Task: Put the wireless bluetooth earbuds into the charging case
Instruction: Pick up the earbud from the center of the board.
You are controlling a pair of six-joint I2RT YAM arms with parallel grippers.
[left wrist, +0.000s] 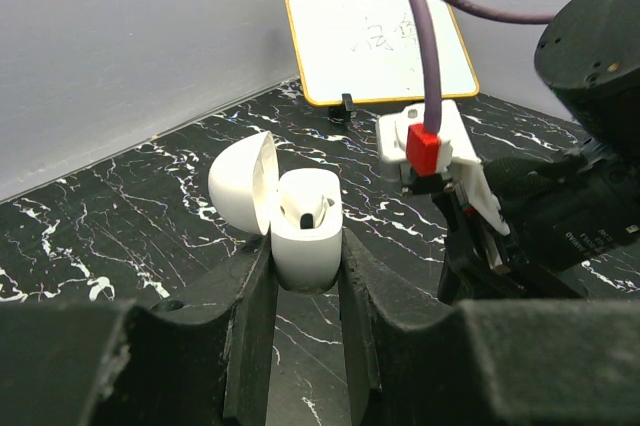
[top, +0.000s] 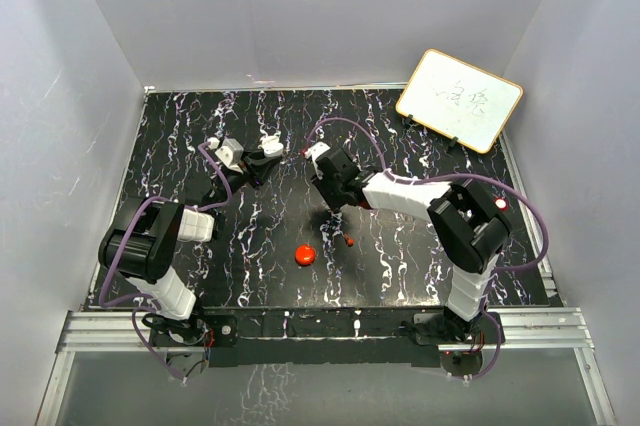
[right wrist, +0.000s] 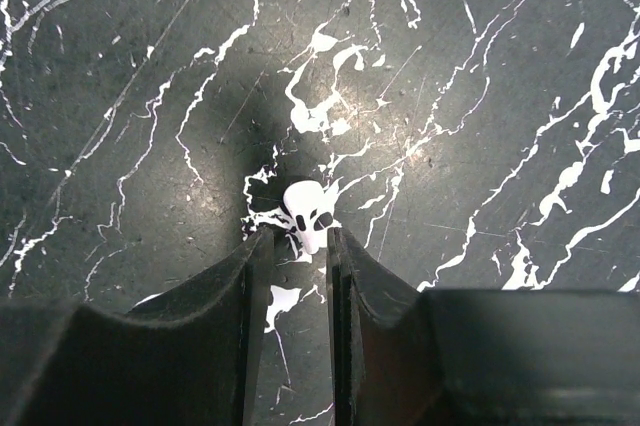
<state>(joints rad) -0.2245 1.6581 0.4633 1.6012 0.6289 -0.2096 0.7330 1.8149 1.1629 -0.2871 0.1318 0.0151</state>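
Right gripper [right wrist: 298, 238] barely pinches a white earbud [right wrist: 308, 208] by its stem; it may slip free. Left gripper [left wrist: 305, 251] clamps the open charging case [left wrist: 300, 208].

one whitish earbud [right wrist: 309, 214], at the open tips of my right gripper [right wrist: 298, 238]; behind it, black table [right wrist: 470, 96], white-veined.

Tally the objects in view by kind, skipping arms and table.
charging case: 1
earbuds: 2, white earbud and red earbud
red puck: 1
whiteboard: 1
round red-and-white object: 1
Total: 6
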